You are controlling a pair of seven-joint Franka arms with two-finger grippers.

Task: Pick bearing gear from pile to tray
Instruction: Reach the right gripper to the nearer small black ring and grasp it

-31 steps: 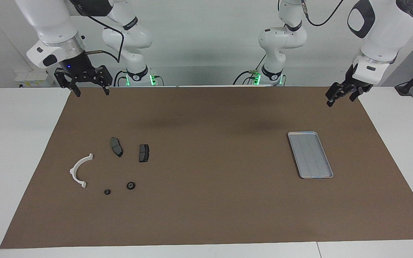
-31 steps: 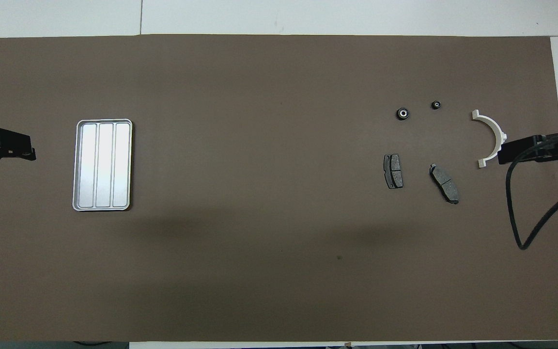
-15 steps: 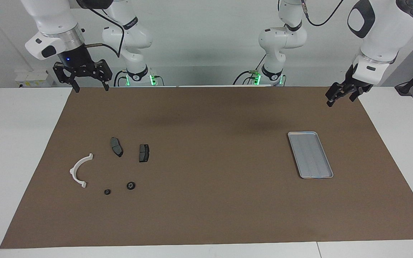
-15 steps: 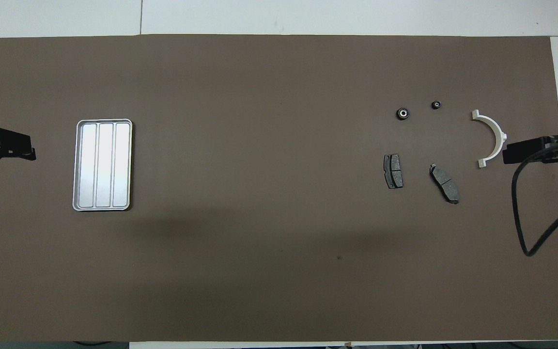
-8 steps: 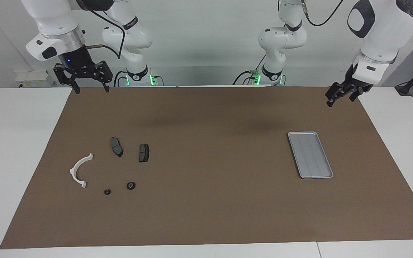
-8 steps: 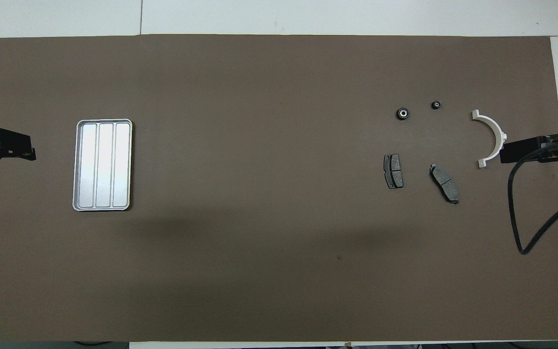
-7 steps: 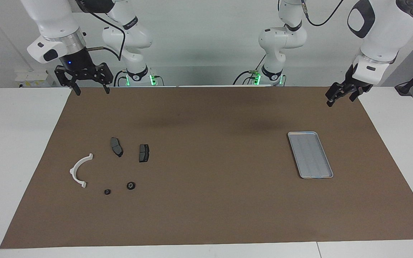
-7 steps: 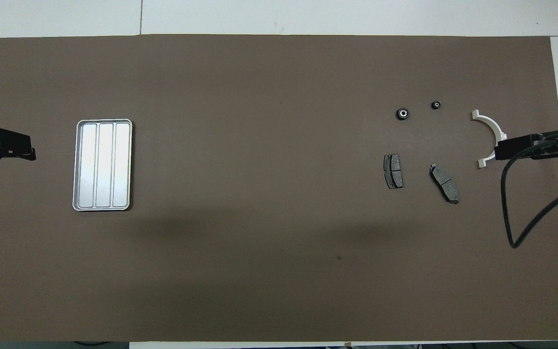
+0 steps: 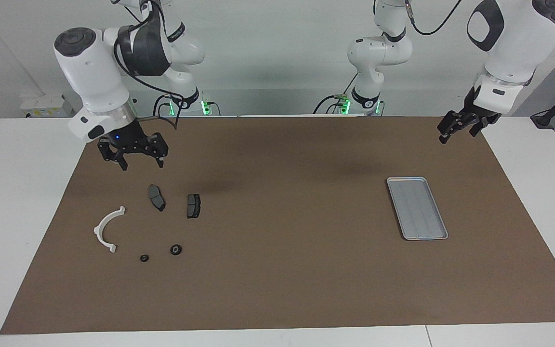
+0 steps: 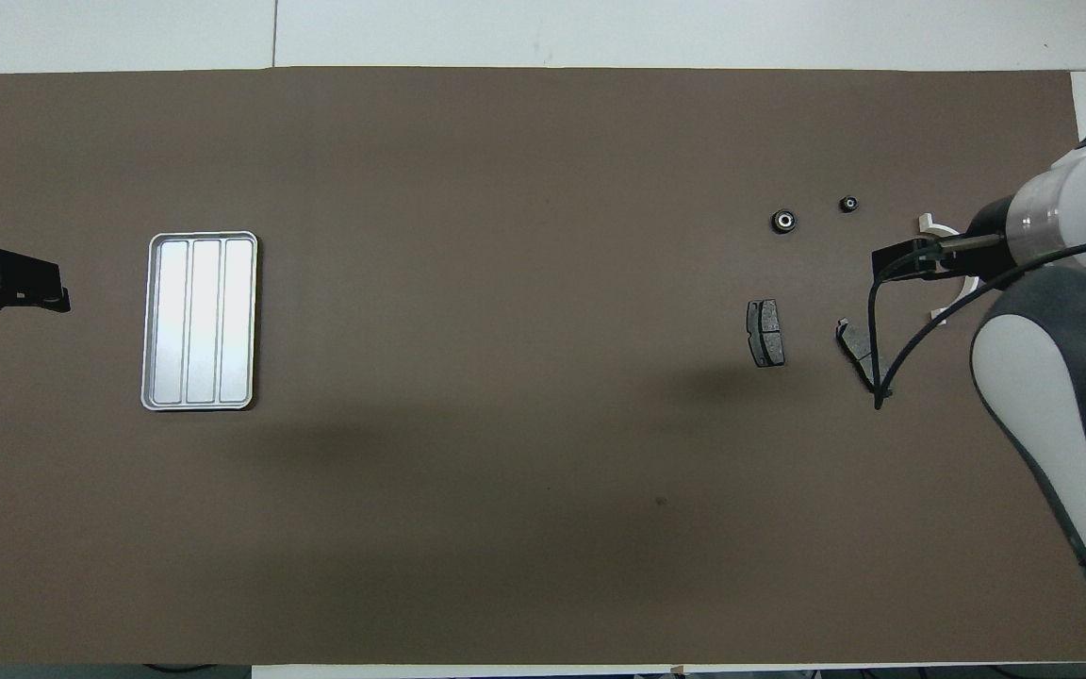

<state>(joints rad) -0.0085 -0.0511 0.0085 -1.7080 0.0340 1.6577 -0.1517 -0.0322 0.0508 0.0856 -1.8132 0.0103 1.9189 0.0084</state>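
Note:
The pile lies toward the right arm's end of the table. In it are two small black round bearing gears, a larger one [image 9: 176,249] [image 10: 783,221] and a smaller one [image 9: 144,258] [image 10: 848,203]. With them lie a white half-ring bracket [image 9: 106,230] [image 10: 927,223] and two dark pad-shaped plates [image 9: 156,197] [image 9: 193,205]. My right gripper [image 9: 141,166] [image 10: 892,259] hangs open and empty over the mat beside the plates. The silver tray [image 9: 416,208] [image 10: 199,321] lies empty toward the left arm's end. My left gripper [image 9: 456,135] [image 10: 24,292] waits open above the middle of the mat's side edge.
A brown mat [image 9: 277,289] covers most of the white table. In the overhead view the right arm [image 10: 1052,377] hides much of the bracket, and its black cable [image 10: 873,358] crosses one plate [image 10: 852,339].
The right arm has swung down and out from the middle of the mat's side edge to hang over the mat by the pile. The left arm, the parts and the tray have not moved.

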